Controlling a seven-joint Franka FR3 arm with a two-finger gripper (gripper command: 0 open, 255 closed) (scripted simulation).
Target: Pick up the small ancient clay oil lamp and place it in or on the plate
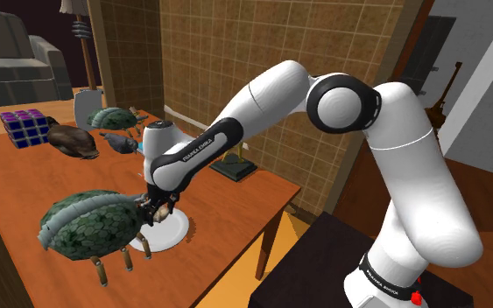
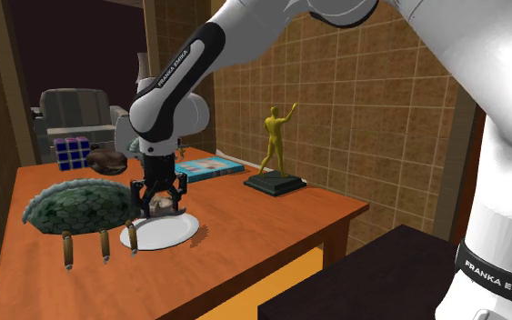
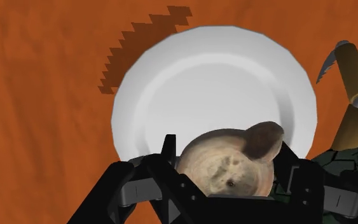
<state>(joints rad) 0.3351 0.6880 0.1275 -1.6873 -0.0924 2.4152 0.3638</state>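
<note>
Tan, mottled clay oil lamp (image 3: 225, 167) with a rounded handle sits pinched between the two fingers of the all-black claw (image 3: 229, 183). Directly beneath the claw lies a round white plate (image 3: 209, 70) on the orange-brown wooden table (image 3: 44, 95). Just beside the claw stands a green scaly turtle-like figure (image 1: 82, 226) on tan legs.

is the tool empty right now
No, in the wrist view the tool clasps the tan oil lamp between its fingers, above the white plate.
</note>
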